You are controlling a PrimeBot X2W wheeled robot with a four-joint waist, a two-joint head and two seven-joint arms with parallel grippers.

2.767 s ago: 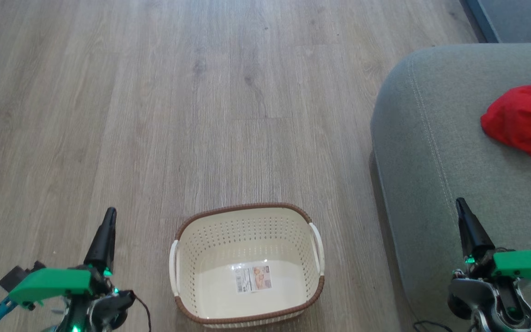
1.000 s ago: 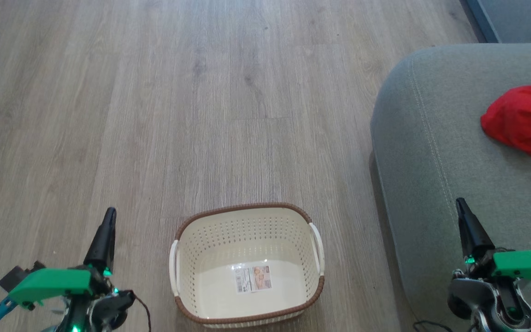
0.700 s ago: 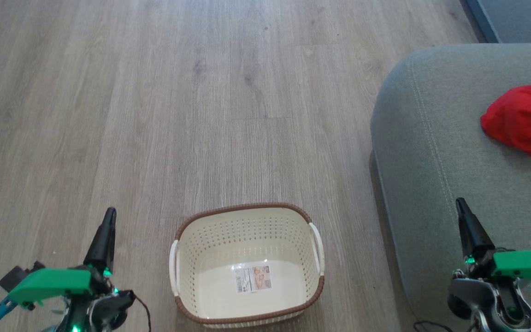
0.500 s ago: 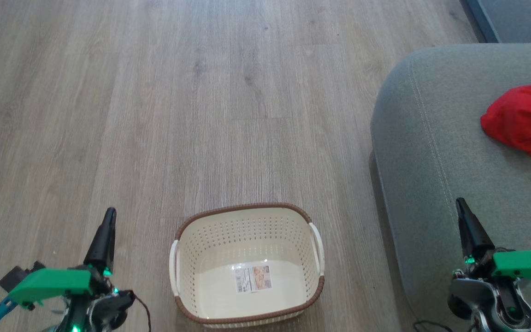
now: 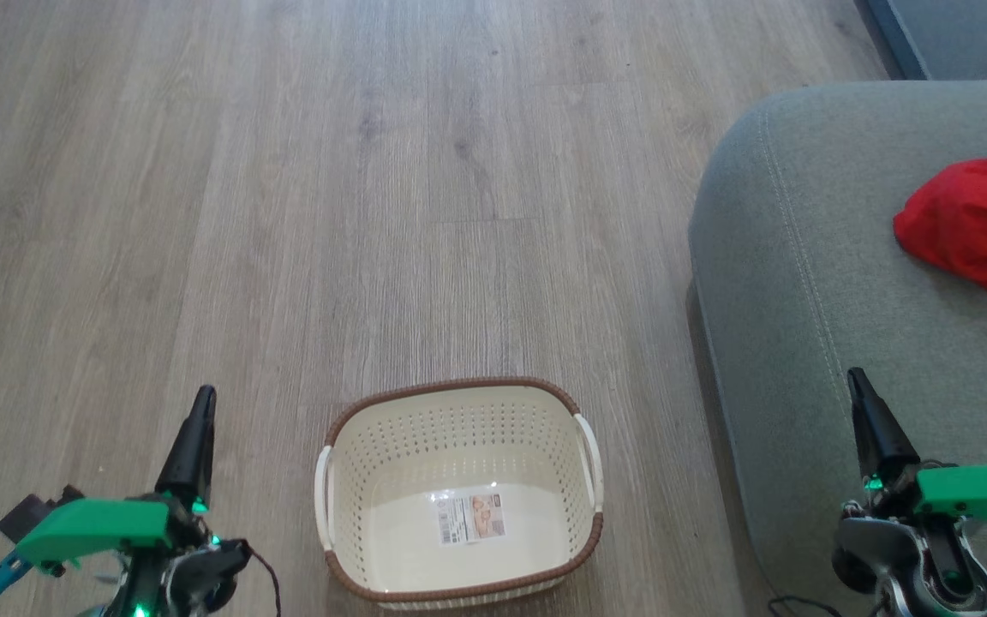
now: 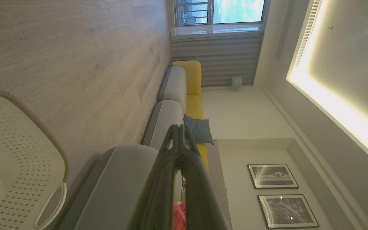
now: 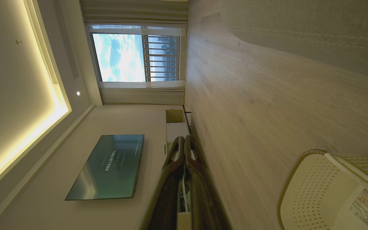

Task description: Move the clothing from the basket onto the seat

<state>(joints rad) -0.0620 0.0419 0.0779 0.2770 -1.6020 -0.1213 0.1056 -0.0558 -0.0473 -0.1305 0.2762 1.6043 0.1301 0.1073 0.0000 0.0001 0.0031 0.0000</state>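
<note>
The cream basket (image 5: 459, 403) with its brown rim stands on the wood floor, holding just a paper label (image 5: 469, 518). Its wall also appears in the left wrist view (image 6: 18, 153) and the right wrist view (image 7: 315, 191). Red clothing (image 5: 978, 227) lies bunched on the grey-green seat (image 5: 802, 283) at the right edge. A sliver of red clothing (image 6: 179, 217) peeks between the fingers in the left wrist view. My left gripper (image 5: 203, 396) is shut, left of the basket. My right gripper (image 5: 855, 377) is shut, over the seat's near corner. Both are empty.
Wood floor (image 5: 373, 171) stretches ahead and to the left. A blue-grey furniture corner (image 5: 956, 34) sits at the top right. The left wrist view shows a sofa with yellow cushions (image 6: 190, 86); the right wrist view shows a wall television (image 7: 107, 166) and a window.
</note>
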